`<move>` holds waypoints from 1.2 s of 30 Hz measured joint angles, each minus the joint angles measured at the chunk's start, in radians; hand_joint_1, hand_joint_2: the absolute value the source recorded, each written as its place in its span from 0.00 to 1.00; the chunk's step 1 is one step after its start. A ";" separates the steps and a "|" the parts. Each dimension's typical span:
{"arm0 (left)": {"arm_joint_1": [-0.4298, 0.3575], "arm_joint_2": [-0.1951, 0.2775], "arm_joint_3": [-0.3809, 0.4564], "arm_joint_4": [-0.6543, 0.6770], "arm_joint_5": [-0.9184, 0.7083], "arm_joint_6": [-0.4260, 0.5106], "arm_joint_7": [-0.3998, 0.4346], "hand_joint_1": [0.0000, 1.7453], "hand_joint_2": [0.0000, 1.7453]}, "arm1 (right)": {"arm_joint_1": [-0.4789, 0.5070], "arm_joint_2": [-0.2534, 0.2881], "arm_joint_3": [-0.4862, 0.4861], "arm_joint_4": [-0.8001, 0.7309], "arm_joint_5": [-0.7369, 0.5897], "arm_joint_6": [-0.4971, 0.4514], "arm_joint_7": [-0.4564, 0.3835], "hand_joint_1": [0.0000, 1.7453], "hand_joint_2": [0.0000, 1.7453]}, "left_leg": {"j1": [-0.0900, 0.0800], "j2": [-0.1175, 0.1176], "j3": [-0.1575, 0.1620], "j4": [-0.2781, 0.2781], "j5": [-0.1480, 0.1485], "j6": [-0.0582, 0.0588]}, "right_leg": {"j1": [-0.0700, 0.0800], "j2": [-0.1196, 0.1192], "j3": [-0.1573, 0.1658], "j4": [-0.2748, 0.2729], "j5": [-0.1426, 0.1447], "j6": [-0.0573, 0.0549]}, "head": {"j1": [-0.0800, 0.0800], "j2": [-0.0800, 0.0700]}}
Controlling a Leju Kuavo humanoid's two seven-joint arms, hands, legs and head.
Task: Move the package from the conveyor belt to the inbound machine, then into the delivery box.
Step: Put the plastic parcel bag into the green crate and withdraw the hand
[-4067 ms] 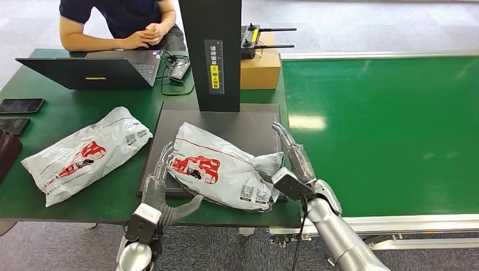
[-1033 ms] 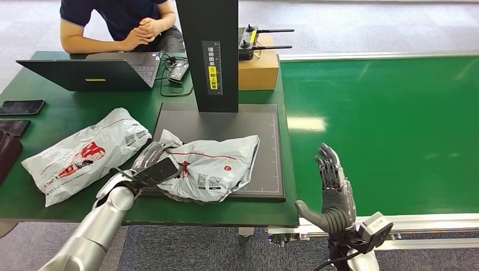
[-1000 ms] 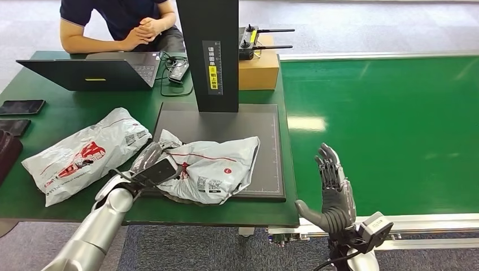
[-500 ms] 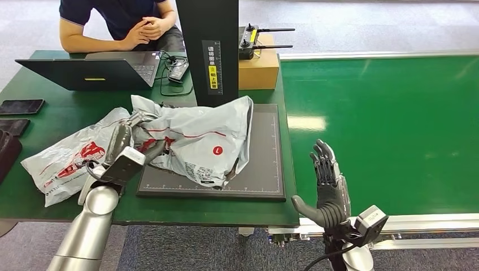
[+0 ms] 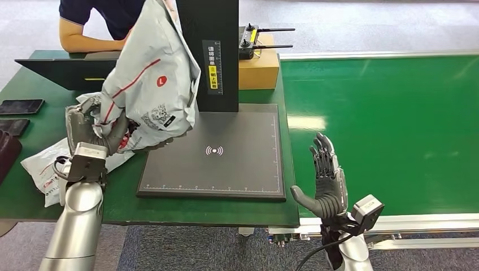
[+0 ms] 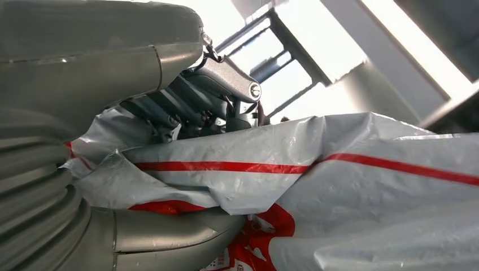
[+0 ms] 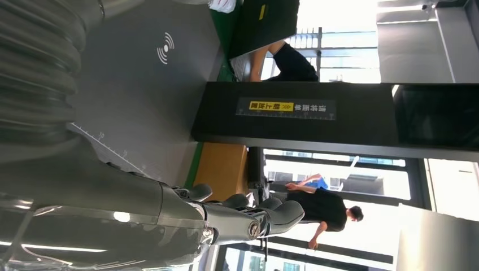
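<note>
My left hand [image 5: 93, 131] grips a grey plastic package [image 5: 152, 79] with red stripes and holds it raised high above the left side of the table, its free end standing up in front of the black post. In the left wrist view the fingers [image 6: 203, 96] wrap the crumpled package [image 6: 350, 186]. The inbound machine's dark scan plate [image 5: 226, 152] lies bare with a white wireless mark at its middle. My right hand [image 5: 327, 180] stands open and upright at the near edge of the green conveyor belt [image 5: 390, 124], holding nothing.
A second grey package [image 5: 42, 166] lies on the green table [image 5: 34, 192] by my left arm. The machine's black post [image 5: 212, 51] rises behind the plate. A laptop [image 5: 62, 70], phones, a cardboard box [image 5: 260, 68] and a seated person [image 5: 96, 22] are at the back.
My left hand has lifted the package off the scan plate, up and to the left, until it stands high above the table. The right hand has barely moved.
</note>
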 joint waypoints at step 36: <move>-0.565 0.207 0.518 0.866 -0.499 0.339 0.463 0.00 1.00 | 0.040 0.010 0.043 -0.022 0.046 -0.044 0.000 0.00 1.00 | 0.000 0.000 -0.003 0.001 0.001 -0.001 | 0.001 0.000 -0.002 0.000 0.000 -0.001 | 0.000 0.000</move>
